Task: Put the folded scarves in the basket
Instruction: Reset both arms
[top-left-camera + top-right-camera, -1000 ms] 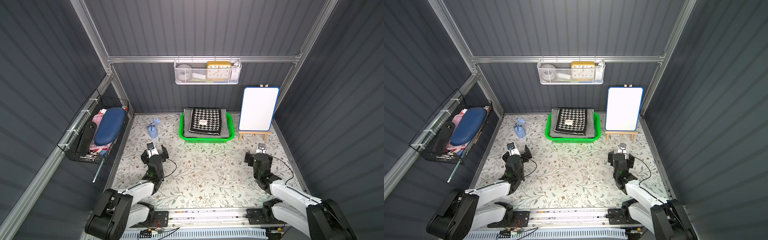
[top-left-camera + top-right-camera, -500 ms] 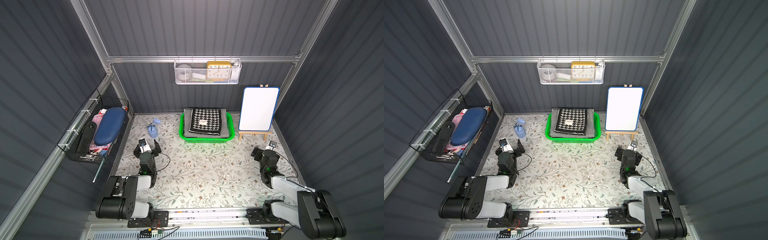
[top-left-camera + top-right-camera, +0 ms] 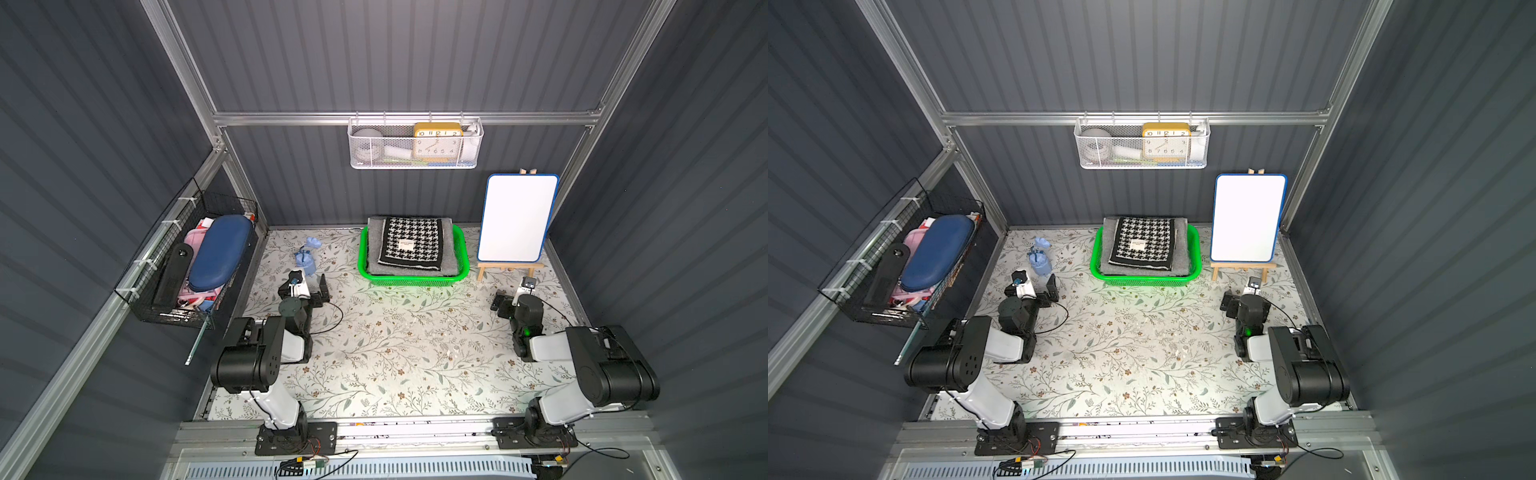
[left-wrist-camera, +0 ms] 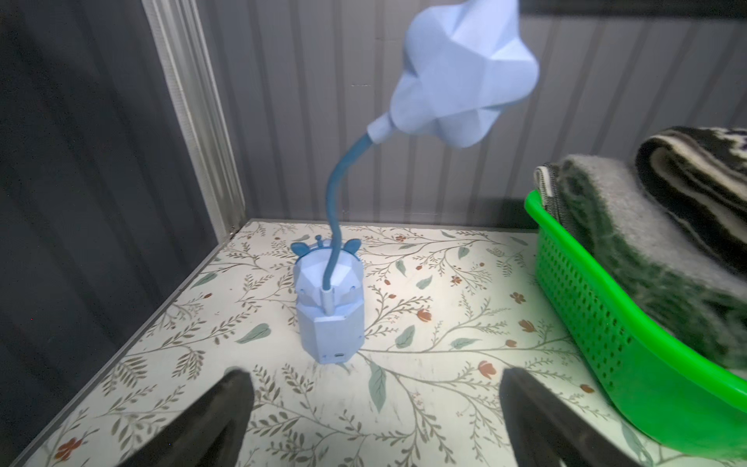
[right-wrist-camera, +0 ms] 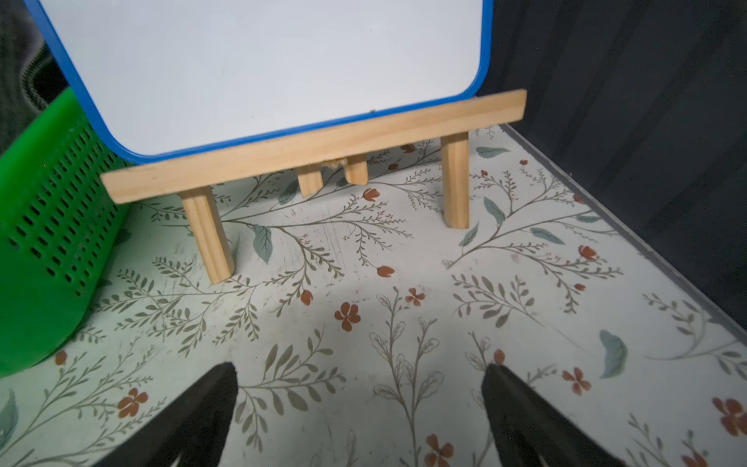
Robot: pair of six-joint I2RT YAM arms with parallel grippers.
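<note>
My worktop (image 3: 395,353) is a flat sheet printed with leafy twigs and small red-brown flowers, scuffed in places, with dark walls along its left, far and right edges. A green basket (image 3: 411,280) with perforated sides sits on it at the middle of the far edge. Near the far left corner, apart from the basket, a pale blue lamp (image 3: 304,259) stands upright on its faceted base, its bendy neck curving up to a star-like head. Toward the far right corner, just beside the basket, a small wooden easel (image 3: 509,266) stands on its legs and carries a blue-rimmed whiteboard (image 3: 515,220).
</note>
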